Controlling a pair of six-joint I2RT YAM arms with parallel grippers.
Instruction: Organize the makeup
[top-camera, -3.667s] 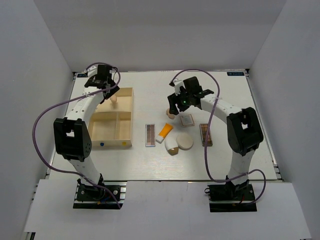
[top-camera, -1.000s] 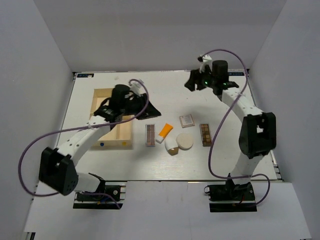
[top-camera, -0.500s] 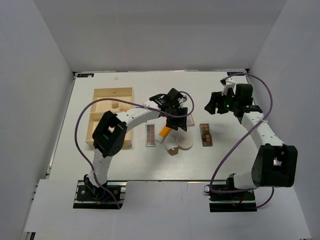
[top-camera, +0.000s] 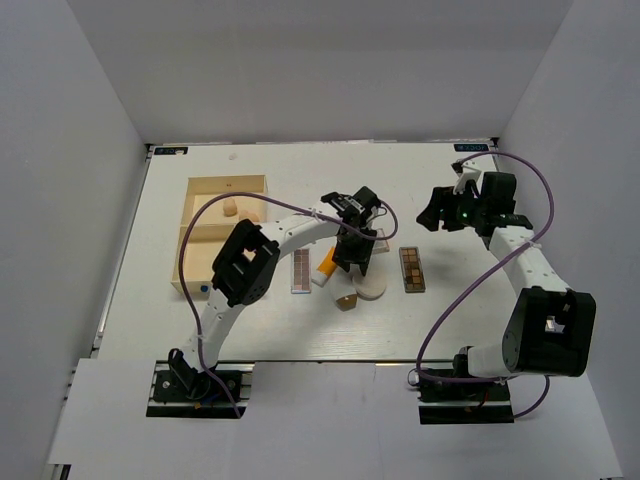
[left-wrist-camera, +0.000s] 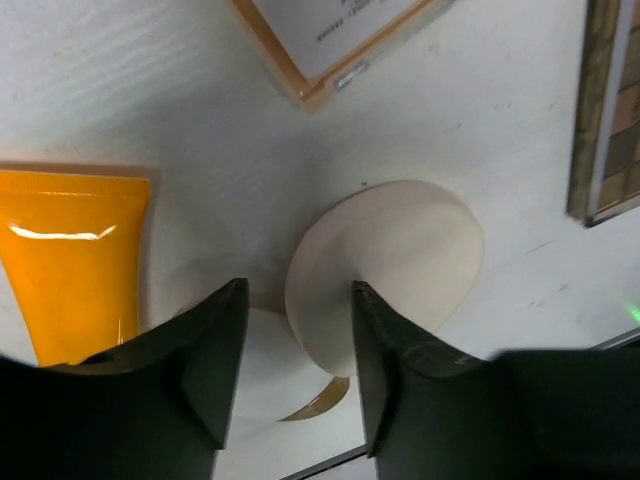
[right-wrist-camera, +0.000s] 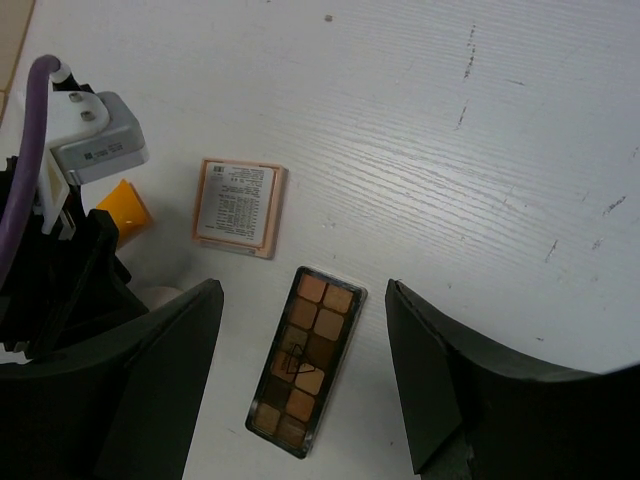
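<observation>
My left gripper (top-camera: 352, 265) is open and low over the middle of the table. In the left wrist view (left-wrist-camera: 295, 350) its jaws straddle the edge of the round cream puff (left-wrist-camera: 390, 260) and the small white jar (left-wrist-camera: 270, 390). The orange tube (left-wrist-camera: 70, 250) lies just left of them. The square compact (right-wrist-camera: 238, 207) lies beyond. My right gripper (top-camera: 437, 212) is open and empty, high above a slim eyeshadow palette (right-wrist-camera: 305, 360). A second palette (top-camera: 300, 270) lies left of the tube (top-camera: 326, 262). A peach sponge (top-camera: 230, 208) lies in the tray.
The pale wooden divided tray (top-camera: 225, 181) stands at the left of the table. The left arm stretches from the near left across to the centre. White walls close in the table on three sides.
My left gripper has moved far to the right and nearer, down over the puff and jar. My right gripper has moved to the right and up. A peach sponge has moved from the table into the tray. The other makeup lies where it was.
</observation>
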